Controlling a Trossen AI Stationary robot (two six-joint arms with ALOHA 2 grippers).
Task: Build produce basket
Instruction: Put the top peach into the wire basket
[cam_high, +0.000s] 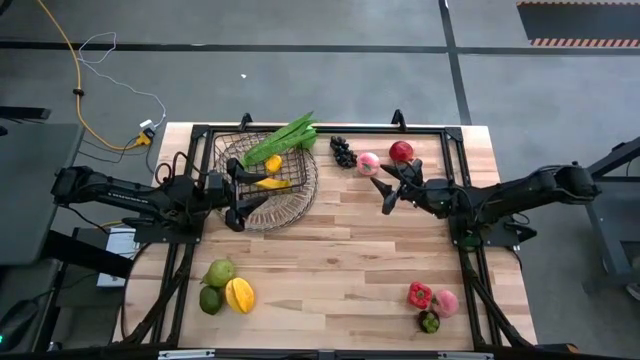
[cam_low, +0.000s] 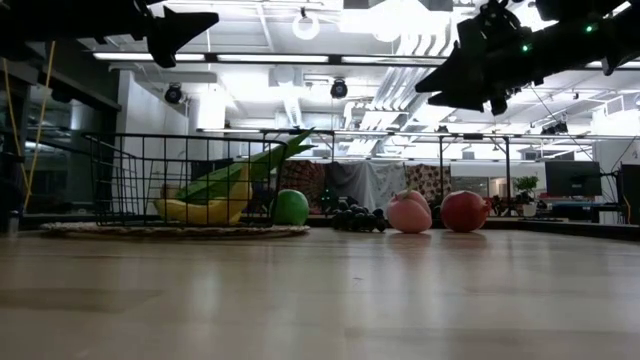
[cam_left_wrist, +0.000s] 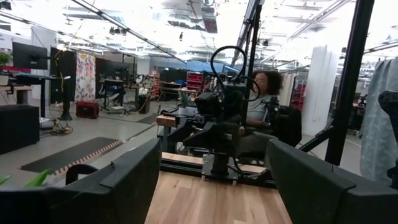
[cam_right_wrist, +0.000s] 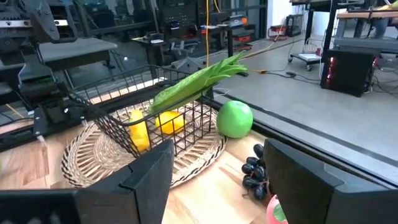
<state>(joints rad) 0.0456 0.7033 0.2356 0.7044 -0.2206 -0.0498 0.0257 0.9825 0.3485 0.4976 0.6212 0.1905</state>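
Note:
The dark wire basket (cam_high: 290, 196) stands on a round woven mat at the table's far left. It holds yellow pieces (cam_high: 272, 164) and a long green leafy stalk (cam_high: 287, 138) that leans over its far rim. A green ball (cam_right_wrist: 235, 119) lies just outside the basket, beside dark grapes (cam_high: 343, 151), a pink fruit (cam_high: 369, 163) and a red fruit (cam_high: 401, 152). My left gripper (cam_high: 236, 196) is open and empty, raised over the basket's near left part. My right gripper (cam_high: 386, 188) is open and empty, raised just near of the pink fruit.
Two green fruits (cam_high: 215, 284) and a yellow-orange piece (cam_high: 239, 294) lie near the table's near left edge. A red pepper (cam_high: 419, 294), a pink piece (cam_high: 446, 302) and a dark green piece (cam_high: 428, 322) lie at the near right. A black frame (cam_high: 455, 150) borders the table.

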